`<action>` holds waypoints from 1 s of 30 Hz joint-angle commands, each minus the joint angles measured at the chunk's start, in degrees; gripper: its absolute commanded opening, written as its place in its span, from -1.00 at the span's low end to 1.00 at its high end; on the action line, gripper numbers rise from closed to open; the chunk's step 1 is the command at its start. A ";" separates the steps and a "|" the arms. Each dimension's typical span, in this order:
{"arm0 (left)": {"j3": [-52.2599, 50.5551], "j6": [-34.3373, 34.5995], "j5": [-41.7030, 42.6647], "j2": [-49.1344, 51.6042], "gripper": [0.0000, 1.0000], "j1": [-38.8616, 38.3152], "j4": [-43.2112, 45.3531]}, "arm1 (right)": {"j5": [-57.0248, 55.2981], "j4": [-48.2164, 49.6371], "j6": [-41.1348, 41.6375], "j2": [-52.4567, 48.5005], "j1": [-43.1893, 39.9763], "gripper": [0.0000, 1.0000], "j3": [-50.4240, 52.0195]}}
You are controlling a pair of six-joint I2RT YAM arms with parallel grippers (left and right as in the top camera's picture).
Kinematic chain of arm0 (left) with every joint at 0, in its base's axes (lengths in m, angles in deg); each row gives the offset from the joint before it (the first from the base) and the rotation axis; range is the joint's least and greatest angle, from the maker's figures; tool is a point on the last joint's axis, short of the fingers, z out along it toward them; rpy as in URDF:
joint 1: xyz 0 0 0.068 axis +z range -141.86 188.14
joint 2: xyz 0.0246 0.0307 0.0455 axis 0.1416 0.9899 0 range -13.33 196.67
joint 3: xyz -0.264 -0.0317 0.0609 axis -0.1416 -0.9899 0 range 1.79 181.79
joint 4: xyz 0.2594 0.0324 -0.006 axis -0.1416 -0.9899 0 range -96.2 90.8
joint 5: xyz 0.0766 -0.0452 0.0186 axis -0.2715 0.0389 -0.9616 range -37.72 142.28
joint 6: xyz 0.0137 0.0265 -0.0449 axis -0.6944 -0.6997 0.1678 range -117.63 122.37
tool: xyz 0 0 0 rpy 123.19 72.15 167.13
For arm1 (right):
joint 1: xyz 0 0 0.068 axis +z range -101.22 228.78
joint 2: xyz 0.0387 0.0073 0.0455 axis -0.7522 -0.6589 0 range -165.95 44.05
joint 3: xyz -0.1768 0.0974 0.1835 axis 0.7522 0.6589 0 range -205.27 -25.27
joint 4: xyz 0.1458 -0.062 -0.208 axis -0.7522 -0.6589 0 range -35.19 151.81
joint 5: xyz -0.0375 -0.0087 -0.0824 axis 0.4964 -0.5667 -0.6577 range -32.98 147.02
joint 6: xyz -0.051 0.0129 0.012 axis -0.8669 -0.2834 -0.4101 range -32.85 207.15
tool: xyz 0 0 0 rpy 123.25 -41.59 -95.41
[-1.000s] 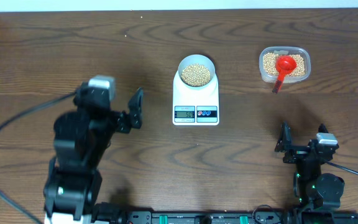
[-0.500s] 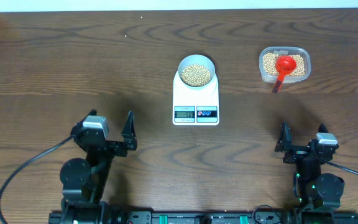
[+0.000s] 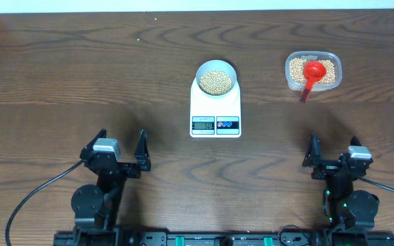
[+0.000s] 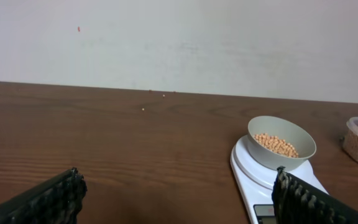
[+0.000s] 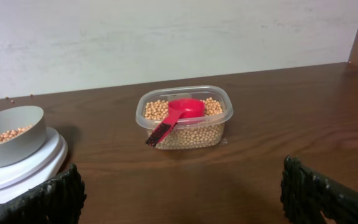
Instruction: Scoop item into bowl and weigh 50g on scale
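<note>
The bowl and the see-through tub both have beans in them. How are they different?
The bowl is round, pale and solid; the tub is a clear rounded rectangle. The bowl sits on the scale; the tub sits straight on the table. The tub has a red scoop lying in it; the bowl has none. Both hold the same little beige beans.
</note>
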 commanded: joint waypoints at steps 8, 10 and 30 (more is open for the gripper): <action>-4.44 0.74 -0.74 -6.60 0.96 2.10 0.52 | -0.28 -0.26 -0.74 0.31 0.33 0.99 0.11; -5.40 0.72 -0.76 -7.85 0.96 2.23 0.66 | -0.28 -0.26 -0.74 0.31 0.33 0.98 0.11; -12.59 0.72 -2.01 -10.12 0.96 2.58 5.31 | -0.28 -0.26 -0.74 0.31 0.33 0.99 0.11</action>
